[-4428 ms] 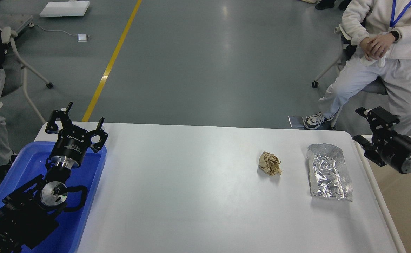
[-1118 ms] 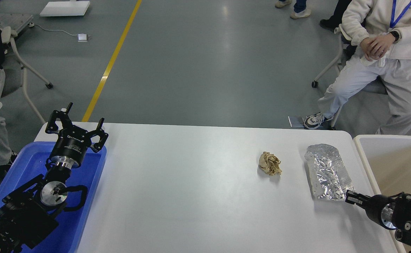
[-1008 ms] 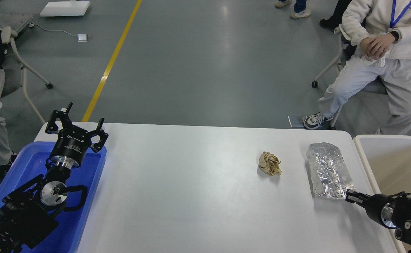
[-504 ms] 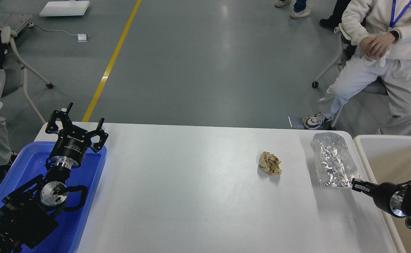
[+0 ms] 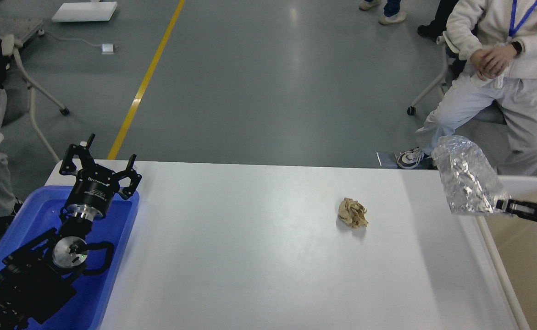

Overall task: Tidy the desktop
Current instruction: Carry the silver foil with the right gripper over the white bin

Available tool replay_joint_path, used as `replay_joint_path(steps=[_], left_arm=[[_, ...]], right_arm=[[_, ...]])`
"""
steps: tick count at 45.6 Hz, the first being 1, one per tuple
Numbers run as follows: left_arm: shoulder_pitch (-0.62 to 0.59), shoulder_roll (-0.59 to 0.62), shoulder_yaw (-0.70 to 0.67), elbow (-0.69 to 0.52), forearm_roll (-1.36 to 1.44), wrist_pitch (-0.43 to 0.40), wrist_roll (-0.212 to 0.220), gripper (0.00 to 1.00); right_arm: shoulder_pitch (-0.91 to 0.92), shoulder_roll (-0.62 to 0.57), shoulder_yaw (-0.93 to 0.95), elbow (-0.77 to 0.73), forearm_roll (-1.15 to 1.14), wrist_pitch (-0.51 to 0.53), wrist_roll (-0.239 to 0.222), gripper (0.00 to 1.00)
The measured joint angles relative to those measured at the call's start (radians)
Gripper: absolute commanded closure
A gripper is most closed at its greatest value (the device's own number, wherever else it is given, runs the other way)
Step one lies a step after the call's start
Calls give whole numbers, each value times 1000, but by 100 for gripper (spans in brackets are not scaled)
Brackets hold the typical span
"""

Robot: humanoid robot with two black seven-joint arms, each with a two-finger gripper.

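Observation:
The white desktop (image 5: 259,256) fills the middle of the head view. A crumpled beige paper ball (image 5: 352,213) lies on it, right of centre. My right gripper (image 5: 502,205) is shut on the near edge of a crinkled silver foil bag (image 5: 465,176) and holds it in the air over the desktop's right edge, beside the beige-white bin (image 5: 525,256). My left gripper (image 5: 97,160) is open and empty, raised over the far end of the blue tray (image 5: 117,256) at the left.
A seated person in white (image 5: 493,87) is close behind the desktop's far right corner. A chair frame (image 5: 30,96) stands at the far left. The grey floor with a yellow line (image 5: 146,78) lies beyond the desktop.
My right gripper has lifted the foil bag off the desktop and carried it up and to the right, towards the bin. The left arm and the paper ball have not moved.

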Motion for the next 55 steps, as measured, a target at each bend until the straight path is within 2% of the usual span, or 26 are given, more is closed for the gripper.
replay_joint_path(steps=[14,27,43,55], left_arm=[[0,0,0,0,0,0,0,0],[0,0,0,0,0,0,0,0],[0,0,0,0,0,0,0,0],[0,0,0,0,0,0,0,0]], right_arm=[[234,-164,4,95,-86,211,-1,100],[326,-243,6,168,-143,289,-6,100],[316,-313,-1,176,-277,300,-4,100],[155,-314,-2,103,-340,158,-4,100]])
